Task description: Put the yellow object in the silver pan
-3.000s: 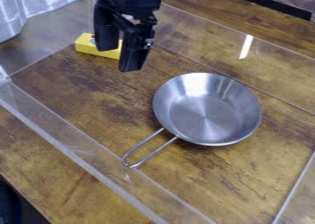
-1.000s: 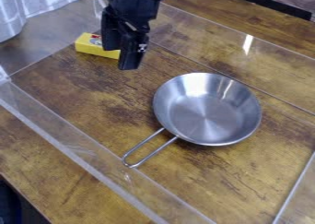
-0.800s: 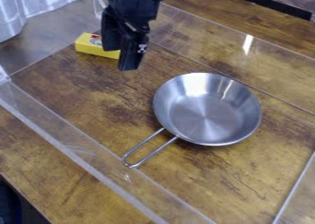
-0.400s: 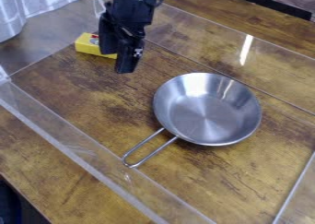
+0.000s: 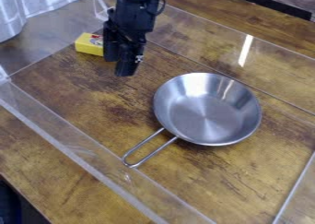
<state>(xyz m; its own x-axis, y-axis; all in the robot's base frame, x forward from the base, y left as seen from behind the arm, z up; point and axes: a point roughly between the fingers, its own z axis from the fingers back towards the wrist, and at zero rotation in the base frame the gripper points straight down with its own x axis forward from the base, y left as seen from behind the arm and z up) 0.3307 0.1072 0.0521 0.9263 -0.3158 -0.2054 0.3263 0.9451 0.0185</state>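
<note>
The tool, a black two-fingered unit at the end of a dark arm, is pointing steeply down over the far left part of the bench, just right of the yellow object. Its fingers are overlapping one another from this angle, so whether they are apart, together or clamped on anything cannot be told; the lower finger tip appears to be hanging close above the wood, near the block's right end. The yellow object is lying flat on the bench near the far left corner, its right portion hidden behind the tool, and a small red mark is showing on its upper face. Contact between tool and block cannot be confirmed here.

The silver pan is sitting upright toward the centre-right of the bench, well apart from the yellow object and holding nothing. Its thin wire-loop handle is reaching toward the near left edge of the bench. A clear plastic wall is running diagonally across the near left side of the bench, and the handle's tip is lying just beside it. Bright reflections are streaking the dark wood grain behind the pan.
</note>
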